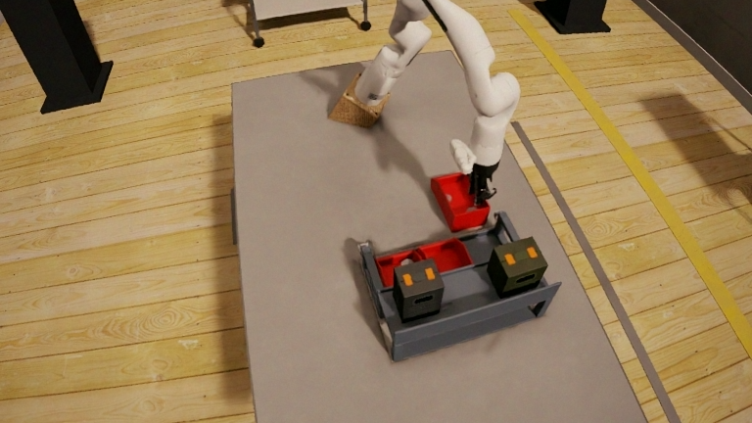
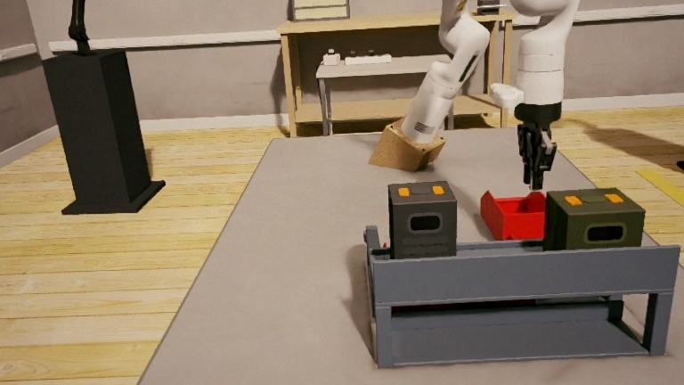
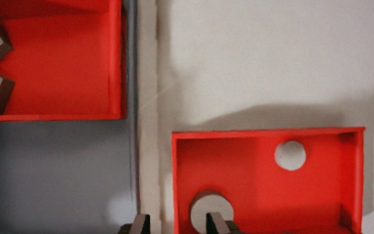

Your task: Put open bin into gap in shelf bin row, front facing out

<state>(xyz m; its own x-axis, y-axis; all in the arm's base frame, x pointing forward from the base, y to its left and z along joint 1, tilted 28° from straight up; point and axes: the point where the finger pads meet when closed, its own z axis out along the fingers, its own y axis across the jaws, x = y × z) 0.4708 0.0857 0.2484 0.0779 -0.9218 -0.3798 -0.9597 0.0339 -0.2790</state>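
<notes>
Fingers (image 1: 481, 198) (image 2: 533, 186), part-open and empty, hover above the red bin (image 1: 442, 197) (image 2: 490, 215) (image 3: 361, 180), likely stiff and light, its near wall (image 1: 471, 222) (image 2: 522, 230) (image 3: 174, 185) offering the best hold

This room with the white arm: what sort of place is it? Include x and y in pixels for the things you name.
Probably a robotics lab or workshop: a white arm (image 1: 471, 35) (image 2: 541, 7) over a table (image 1: 310, 202) (image 2: 282, 239), a workbench (image 2: 353, 24), and a black arm (image 2: 78, 7) on a pedestal.

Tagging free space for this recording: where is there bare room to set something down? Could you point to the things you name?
Tabletop left of the shelf (image 1: 477, 335) (image 2: 525, 277), and between the loose red bin (image 1: 458, 219) (image 2: 519, 232) (image 3: 312, 180) and the wooden base block (image 1: 354, 111) (image 2: 398, 151). Crowded: the jaws (image 1: 483, 199) (image 2: 533, 186) above that bin, and the narrow strip between bin and shelf.
</notes>
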